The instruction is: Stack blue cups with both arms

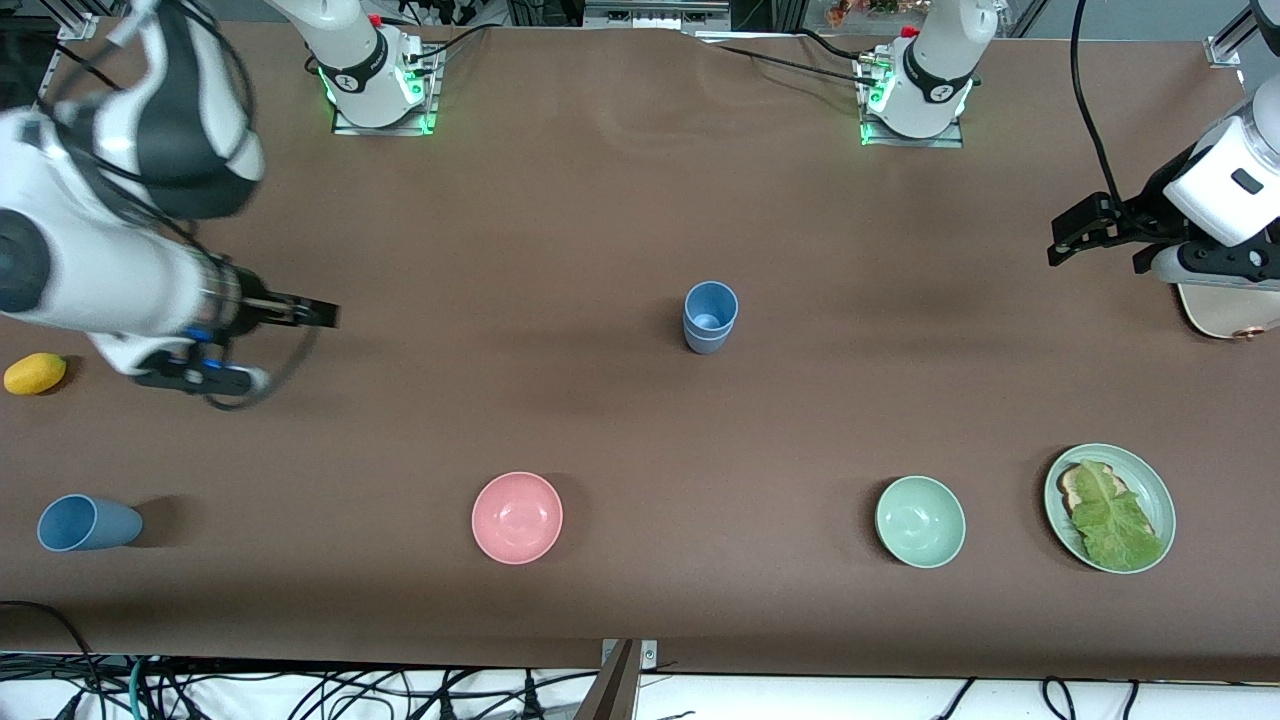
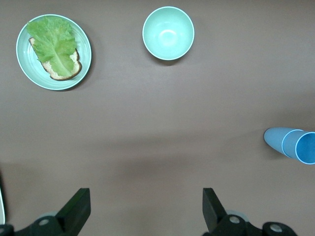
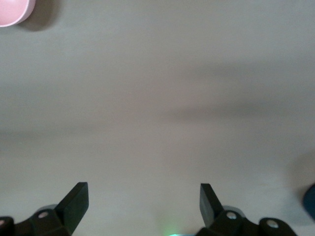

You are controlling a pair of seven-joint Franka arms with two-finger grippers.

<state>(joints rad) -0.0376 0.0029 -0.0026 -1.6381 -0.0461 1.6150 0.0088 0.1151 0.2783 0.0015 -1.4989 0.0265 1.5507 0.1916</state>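
Two blue cups [image 1: 710, 318] stand nested, one in the other, upright in the middle of the table. They also show at the edge of the left wrist view [image 2: 290, 143]. A third blue cup [image 1: 85, 523] lies on its side near the front edge at the right arm's end. My right gripper [image 1: 318, 316] is open and empty over bare table toward the right arm's end, apart from the cups; in its wrist view [image 3: 143, 204] only table lies between its fingers. My left gripper [image 1: 1068, 238] is open and empty over the left arm's end; its wrist view [image 2: 146, 209] shows the green plate, the green bowl and the nested cups.
A pink bowl [image 1: 517, 517] and a pale green bowl [image 1: 920, 521] sit nearer the front camera than the stack. A green plate [image 1: 1150, 480] with bread and lettuce is beside the green bowl. A yellow lemon [image 1: 35, 373] lies under the right arm. A tan board [image 1: 1220, 315] lies under the left arm.
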